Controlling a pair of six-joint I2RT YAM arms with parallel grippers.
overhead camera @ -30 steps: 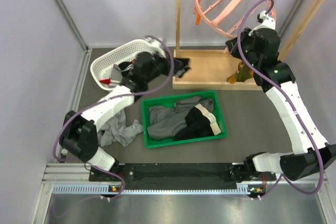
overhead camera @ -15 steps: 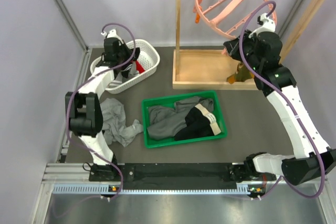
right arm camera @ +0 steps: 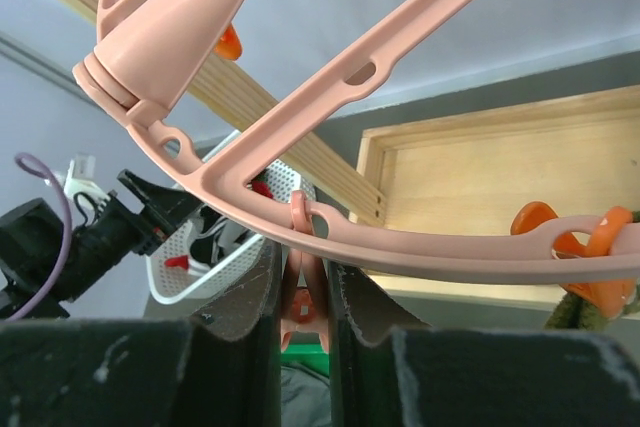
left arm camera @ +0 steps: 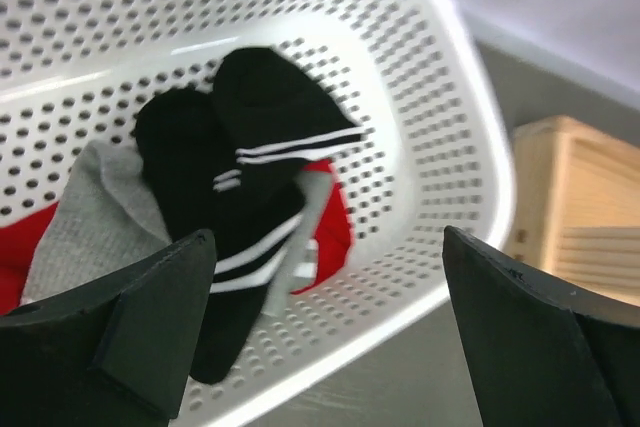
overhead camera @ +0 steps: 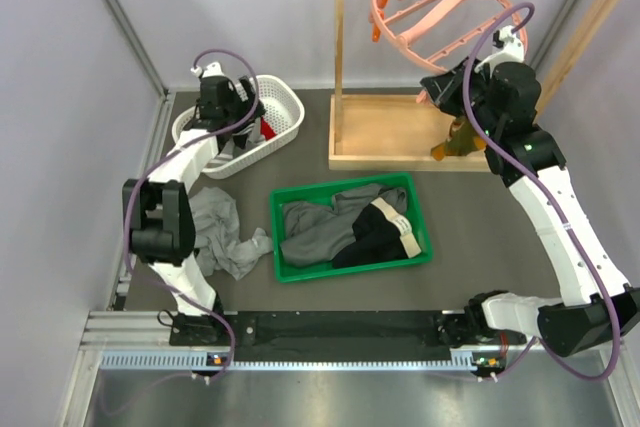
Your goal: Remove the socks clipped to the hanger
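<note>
The left hand point(left arm camera: 327, 237) is seen released, its two dark fingers spread wide with nothing between them, and it is held just above a white perforated plastic basket point(left arm camera: 440, 97). Inside that basket several of the small fabric socks are heaped: a black sock with white stripes point(left arm camera: 260, 147) is laid on top, a grey sock point(left arm camera: 95, 217) is found at its eight o'clock, and red fabric point(left arm camera: 335, 232) is glimpsed beneath both. In the overhead view the basket is placed at ten o'clock on the dark grey desk point(overhead camera: 480, 207). The right hand point(right arm camera: 303, 257) is raised at one o'clock and is clenched on a small pink plastic clip point(right arm camera: 298, 322) that dangles from the outer ring of the round pink plastic clip hanger point(right arm camera: 420, 252). At three o'clock of that clip, orange plastic clips point(right arm camera: 600, 247) are hung from the same ring, and olive fabric point(right arm camera: 580, 309) is seen right under them; whether it is gripped by them cannot be told. The hanger is hooked onto the top bar of a light wooden rack frame point(overhead camera: 340, 47), whose flat base is set on the desk at twelve o'clock. Near the middle of the desk a green plastic tray point(overhead camera: 345, 185) is filled with larger grey and black garments with a cream band point(overhead camera: 390, 219). A crumpled grey cloth point(overhead camera: 220, 237) is left on the desk at nine o'clock of the tray.
</note>
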